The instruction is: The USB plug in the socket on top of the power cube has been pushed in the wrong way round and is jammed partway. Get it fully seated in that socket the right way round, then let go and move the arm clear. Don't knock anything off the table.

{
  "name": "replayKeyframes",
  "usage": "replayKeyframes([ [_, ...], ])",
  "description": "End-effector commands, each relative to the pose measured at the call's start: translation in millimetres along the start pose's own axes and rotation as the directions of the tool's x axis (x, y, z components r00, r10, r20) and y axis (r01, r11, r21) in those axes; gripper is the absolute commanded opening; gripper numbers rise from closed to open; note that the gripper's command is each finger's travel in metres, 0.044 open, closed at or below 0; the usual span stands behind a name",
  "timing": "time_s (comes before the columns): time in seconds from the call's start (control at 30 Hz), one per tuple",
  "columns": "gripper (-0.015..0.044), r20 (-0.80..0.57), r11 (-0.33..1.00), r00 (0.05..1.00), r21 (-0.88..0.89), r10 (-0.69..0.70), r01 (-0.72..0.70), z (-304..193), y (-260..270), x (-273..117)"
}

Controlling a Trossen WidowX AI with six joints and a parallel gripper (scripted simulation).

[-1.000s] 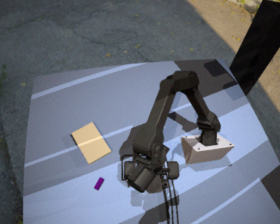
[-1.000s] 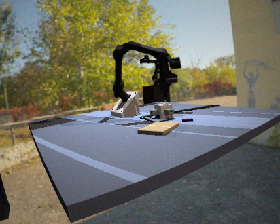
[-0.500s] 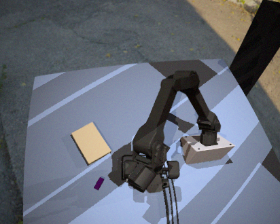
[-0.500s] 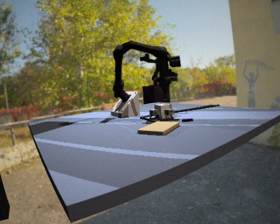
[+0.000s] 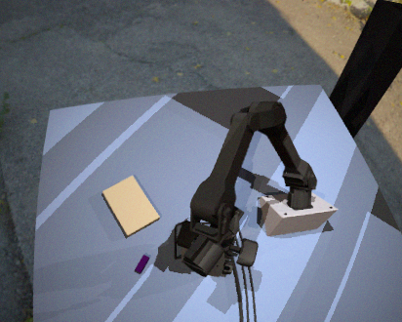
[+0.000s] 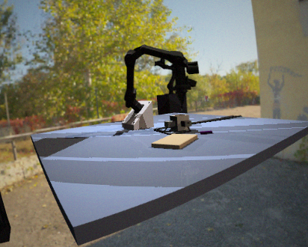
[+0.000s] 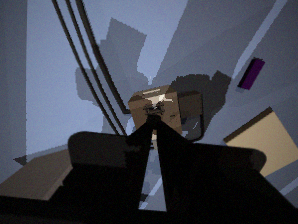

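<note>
The brown-grey power cube (image 7: 141, 112) (image 6: 182, 119) is near the middle of the wrist view, with plugs and cables around it. In the top view the arm mostly hides it. My gripper (image 7: 154, 123) points down over the cube's top, its narrow fingertips together at the socket area. It is shut on something small there, which I take to be the USB plug. The fingers cover most of the plug, so its way round, its depth and whether it is in the socket cannot be told.
Three dark cables (image 7: 96, 67) run off from the cube. A grey block (image 7: 190, 104) with a cable loop is beside it. A tan box (image 5: 131, 206) (image 6: 174, 141) (image 7: 267, 142) and a small purple block (image 5: 141, 263) (image 6: 205, 132) (image 7: 251, 73) lie nearby. The arm stands on a pale wedge base (image 5: 299, 221) (image 6: 147, 116).
</note>
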State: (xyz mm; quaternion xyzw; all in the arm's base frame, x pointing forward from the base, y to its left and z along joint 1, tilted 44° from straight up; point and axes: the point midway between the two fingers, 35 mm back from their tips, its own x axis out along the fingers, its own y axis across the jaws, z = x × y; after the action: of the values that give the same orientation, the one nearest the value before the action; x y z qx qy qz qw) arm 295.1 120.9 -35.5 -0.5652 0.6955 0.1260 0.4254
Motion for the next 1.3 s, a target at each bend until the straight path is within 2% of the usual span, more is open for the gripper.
replayKeyframes([
  [0.0, 0.0, -0.002, 0.993, 1.0, 0.115, 0.001, -0.001, -0.5, 0.6, 0.7],
  [0.6, 0.0, -0.002, 0.833, 1.0, 0.553, 0.001, 0.0, -0.5, 0.6, 0.7],
  [1.27, 0.0, -0.002, 0.445, 1.0, 0.896, 0.001, 0.002, -0.5, 0.6, 0.8],
])
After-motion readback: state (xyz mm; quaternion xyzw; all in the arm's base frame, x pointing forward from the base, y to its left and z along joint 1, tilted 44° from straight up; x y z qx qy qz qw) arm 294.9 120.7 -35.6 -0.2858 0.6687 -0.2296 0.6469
